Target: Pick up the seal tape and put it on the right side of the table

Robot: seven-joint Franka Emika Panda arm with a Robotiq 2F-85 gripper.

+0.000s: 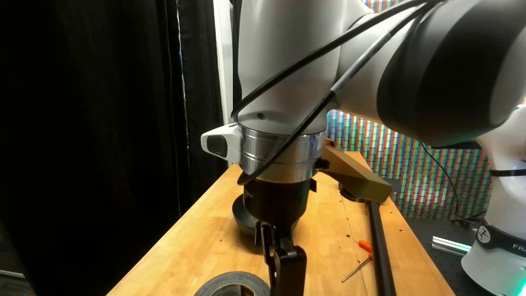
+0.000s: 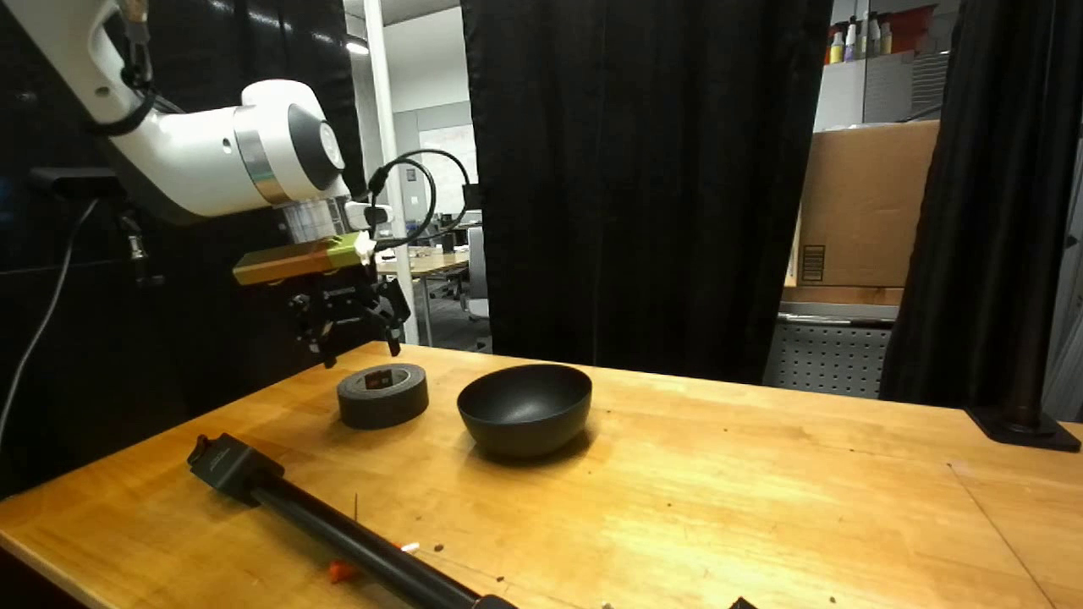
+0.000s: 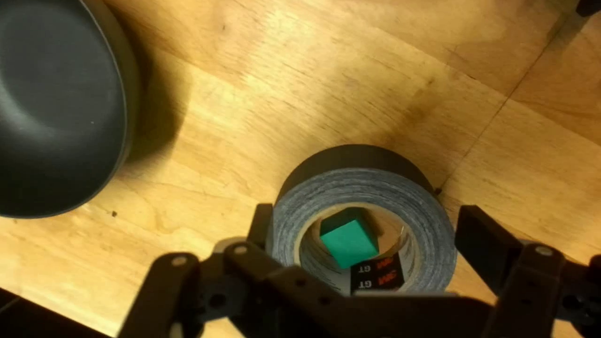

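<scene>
Wrist view has the gripper (image 3: 365, 228), jaws wide apart, above the seal tape (image 3: 361, 188); I'd worry an off-centre descent could knock it askew.

Robotics lab, robot arm (image 2: 199, 161), black curtains (image 2: 634, 186), apparently a desk (image 2: 436, 262) and chair (image 2: 477, 266) beyond

In the wrist view, the label (image 3: 378, 273) inside the tape (image 3: 361, 184) reads "3M" in red and "GT" in pale letters, each twice. In an exterior view, the robot base's (image 1: 493, 263) black band (image 1: 502, 242) shows "FRA", cut off by the edge, beside a round emblem (image 1: 483, 234).
</scene>
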